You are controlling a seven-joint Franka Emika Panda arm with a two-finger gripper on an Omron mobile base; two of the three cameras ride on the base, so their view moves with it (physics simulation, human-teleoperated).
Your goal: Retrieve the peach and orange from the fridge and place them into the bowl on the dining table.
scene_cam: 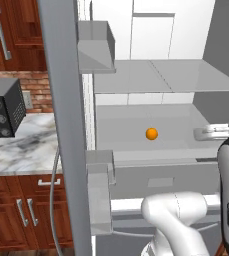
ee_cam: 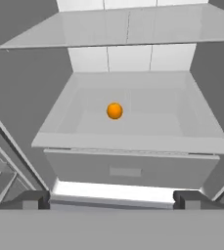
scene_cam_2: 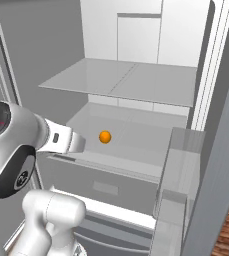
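- The gripper (ee_cam: pixel 111 199) hangs outside the fridge (ee_cam: pixel 133 168), jaws fully apart, nothing between them.
- The orange (ee_cam: pixel 114 111) sits mid-shelf, clear of both side edges.
- Advance straight, straddle the orange, then close gently so it cannot roll.

The orange (ee_cam: pixel 114 111) sits alone on a fridge (ee_cam: pixel 133 93) shelf, well beyond the wide-spread fingers (ee_cam: pixel 33 200).
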